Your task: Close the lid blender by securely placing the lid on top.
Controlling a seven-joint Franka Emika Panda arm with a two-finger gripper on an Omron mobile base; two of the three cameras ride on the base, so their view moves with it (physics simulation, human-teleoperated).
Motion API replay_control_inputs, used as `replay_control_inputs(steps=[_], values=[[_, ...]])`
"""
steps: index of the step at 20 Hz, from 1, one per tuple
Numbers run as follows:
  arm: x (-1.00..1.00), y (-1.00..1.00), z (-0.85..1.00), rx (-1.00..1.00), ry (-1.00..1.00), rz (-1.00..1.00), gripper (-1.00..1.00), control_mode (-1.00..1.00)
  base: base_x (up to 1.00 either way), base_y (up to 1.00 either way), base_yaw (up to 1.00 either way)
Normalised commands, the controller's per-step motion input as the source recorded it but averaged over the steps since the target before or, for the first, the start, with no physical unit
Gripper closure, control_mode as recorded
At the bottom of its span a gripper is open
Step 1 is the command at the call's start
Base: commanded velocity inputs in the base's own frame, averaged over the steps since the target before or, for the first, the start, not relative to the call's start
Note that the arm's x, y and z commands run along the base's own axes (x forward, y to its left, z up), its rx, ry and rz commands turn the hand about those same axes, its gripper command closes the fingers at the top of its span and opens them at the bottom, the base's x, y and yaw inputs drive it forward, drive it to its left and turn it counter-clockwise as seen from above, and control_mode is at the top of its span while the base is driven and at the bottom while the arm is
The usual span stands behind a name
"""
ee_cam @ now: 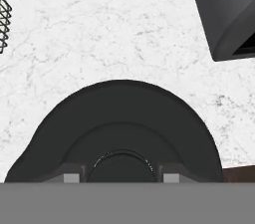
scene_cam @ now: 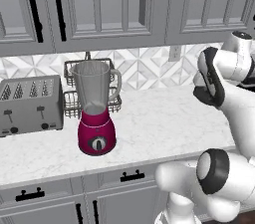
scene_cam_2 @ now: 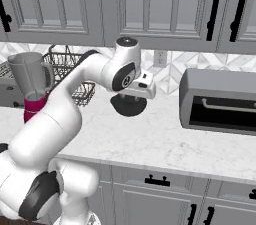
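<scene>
Holding the lid (scene_cam_2: 129,104) by its knob in my end effector (scene_cam_2: 134,98), I hang above the counter (scene_cam_2: 165,139), well right of the blender (scene_cam_2: 32,86).

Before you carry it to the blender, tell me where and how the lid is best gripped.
Grip the lid by the small raised knob at its centre, coming straight down from above. The disc is flat and wide, so its rim gives the tool little to pinch, while the knob fits between the fingers. The tool is already shut on that knob, with the lid held under it above the counter.
</scene>
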Motion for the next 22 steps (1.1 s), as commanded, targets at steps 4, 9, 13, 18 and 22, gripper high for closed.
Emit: replay_control_inputs(steps=[4, 9, 13, 18, 22], values=[[-0.40, 0.74, 0.60, 0.00, -0.02, 0.00, 1.00, -1.00, 0.00, 0.00, 0.00], [-0.46, 0.81, 0.65, 0.00, 0.00, 0.00, 1.00, -1.00, 0.00, 0.00, 0.00], [-0.49, 0.90, 0.66, 0.00, -0.03, 0.00, 1.00, -1.00, 0.00, 0.00, 0.00], [-0.44, 0.86, 0.60, 0.00, -0.03, 0.00, 1.00, -1.00, 0.00, 0.00, 0.00], [-0.18, 0.92, 0.58, 0.00, -0.01, 0.00, 1.00, -1.00, 0.00, 0.00, 0.00]])
